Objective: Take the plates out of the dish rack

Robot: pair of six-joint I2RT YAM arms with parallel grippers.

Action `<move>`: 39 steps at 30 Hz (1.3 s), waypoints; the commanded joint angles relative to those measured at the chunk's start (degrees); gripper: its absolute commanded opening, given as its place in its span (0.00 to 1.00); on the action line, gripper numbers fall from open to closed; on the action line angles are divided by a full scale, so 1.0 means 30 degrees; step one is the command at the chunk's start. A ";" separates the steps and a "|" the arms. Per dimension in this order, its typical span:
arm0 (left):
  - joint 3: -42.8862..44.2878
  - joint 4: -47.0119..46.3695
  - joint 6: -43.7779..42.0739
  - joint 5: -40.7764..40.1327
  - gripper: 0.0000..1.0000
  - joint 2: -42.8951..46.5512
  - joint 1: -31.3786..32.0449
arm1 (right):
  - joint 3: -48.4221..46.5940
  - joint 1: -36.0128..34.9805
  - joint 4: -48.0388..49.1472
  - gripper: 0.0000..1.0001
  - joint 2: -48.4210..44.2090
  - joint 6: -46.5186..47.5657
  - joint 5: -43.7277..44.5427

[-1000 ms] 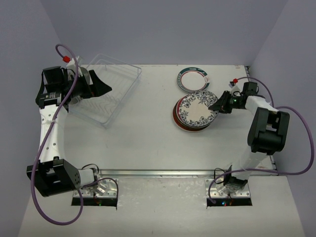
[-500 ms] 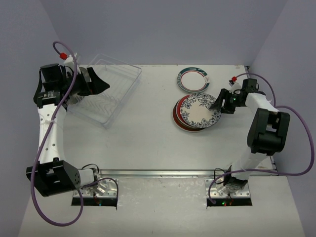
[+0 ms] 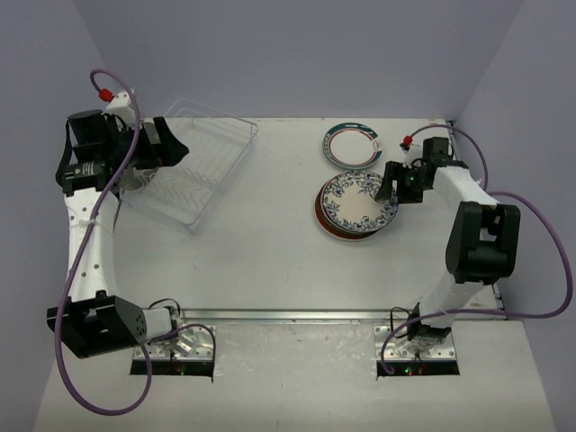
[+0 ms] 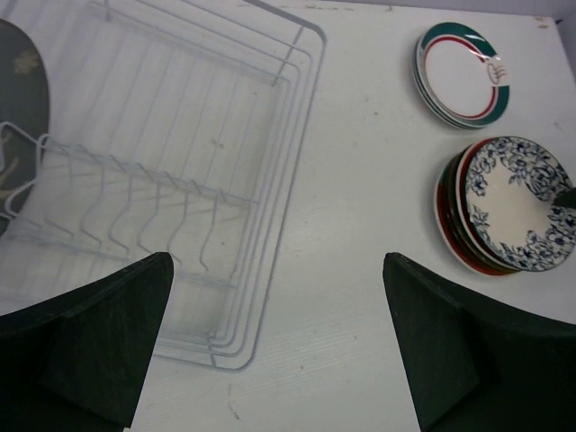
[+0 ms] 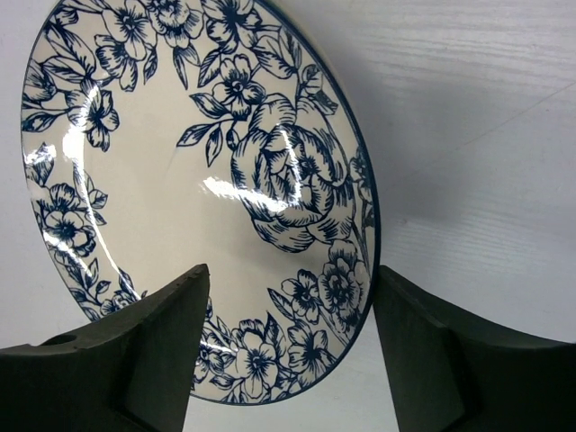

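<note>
The blue-flowered white plate [image 3: 360, 200] lies on top of a stack with a red plate [image 3: 321, 216] beneath it. My right gripper [image 3: 391, 184] is open at the stack's right rim. In the right wrist view the flowered plate [image 5: 180, 171] lies below the right gripper [image 5: 290, 279], with its near rim between the spread fingers, untouched. A white plate with a teal-red ring [image 3: 353, 144] tops a second stack behind. My left gripper [image 3: 176, 149] hangs open over the clear dish rack [image 3: 220, 184]. The left wrist view shows a dark plate [image 4: 18, 117] at the rack's [image 4: 270, 180] left end.
Both plate stacks [image 4: 504, 207] sit at the right of the white table, a short way from the right wall. The rack stands angled at the back left. Purple cables loop off both arms.
My right gripper has opened and let go of the flowered plate, which now lies flat on the stack; that arm lowered slightly. My left arm drew slightly back and left over the rack.
</note>
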State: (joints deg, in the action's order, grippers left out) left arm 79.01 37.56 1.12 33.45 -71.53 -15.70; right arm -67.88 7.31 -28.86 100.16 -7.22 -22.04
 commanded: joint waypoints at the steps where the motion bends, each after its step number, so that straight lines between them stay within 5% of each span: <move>1: 0.2303 0.0080 -0.1969 -0.4244 1.00 -0.0329 0.0108 | -0.1146 -0.0432 -0.0070 0.74 -0.0416 0.0224 0.0595; 8: 0.6073 0.2907 -0.5430 -0.7851 0.99 -0.3392 0.0074 | -0.1665 -0.0561 -0.0599 0.87 -0.1323 0.0779 0.1428; 11: 0.7070 0.3122 -0.7765 -0.8787 0.89 -0.4690 -0.0044 | -0.1842 -0.0590 -0.0410 0.99 -0.2194 0.1451 0.2515; 15: 0.8286 0.3531 -0.9654 -0.9942 0.77 -0.6239 -0.0127 | -0.1838 -0.0590 0.0185 0.99 -0.3528 0.2200 0.3360; 24: 1.2554 0.4283 -1.1956 -1.1061 0.82 -1.1332 -0.0813 | 0.0109 -0.0648 0.1208 0.99 -0.6343 0.2261 0.2173; 30: 1.2078 0.3201 -1.3551 -1.0667 0.84 -1.2824 -0.1017 | 0.1393 -0.0649 0.1547 0.99 -0.7508 0.2114 0.0793; 39: 1.2003 0.4064 -1.3698 -0.8535 0.69 -1.5109 -0.1035 | 0.2118 -0.0649 0.1519 0.99 -0.8377 0.1968 0.0282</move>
State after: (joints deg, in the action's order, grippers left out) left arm 114.65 50.02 -39.11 4.22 -115.06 -18.11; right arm -61.89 5.74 -26.55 77.39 -1.47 -19.49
